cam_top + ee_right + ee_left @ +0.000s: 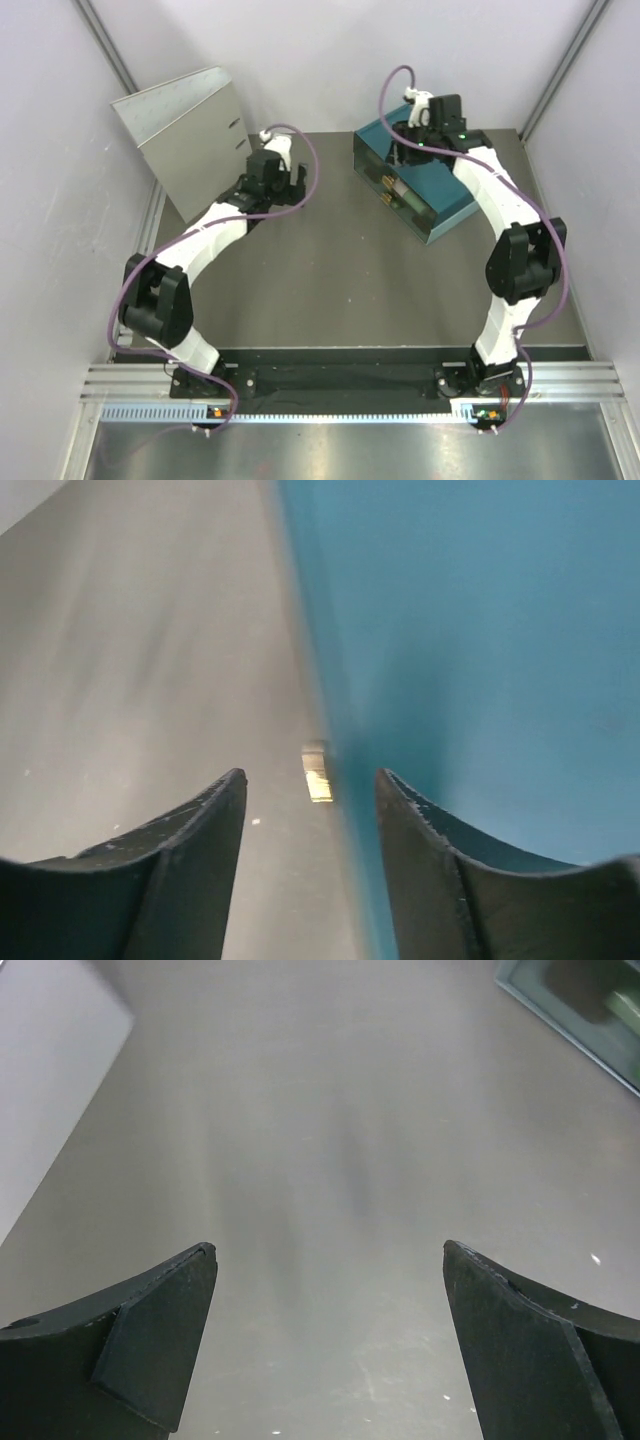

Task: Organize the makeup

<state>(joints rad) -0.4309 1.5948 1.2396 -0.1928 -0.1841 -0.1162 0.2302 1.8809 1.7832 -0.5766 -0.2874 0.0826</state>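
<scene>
No makeup tube shows plainly. The teal drawer box (420, 190) stands at the back right, with small gold handles (386, 190) on its left face. My right gripper (408, 142) hovers over the box's far left edge. In the right wrist view it (310, 775) is open and empty, with the teal top (480, 630) under its right finger and a gold handle (317, 772) between the tips, far below. My left gripper (293, 186) is open and empty above bare table (330, 1248). A blurred pale green shape (625, 1005) lies inside the box's corner (560, 1005).
A grey box stands at the back left, close behind my left arm. White walls and metal posts enclose the dark table (330, 290). A black rail (340, 375) runs along the near edge between the arm bases.
</scene>
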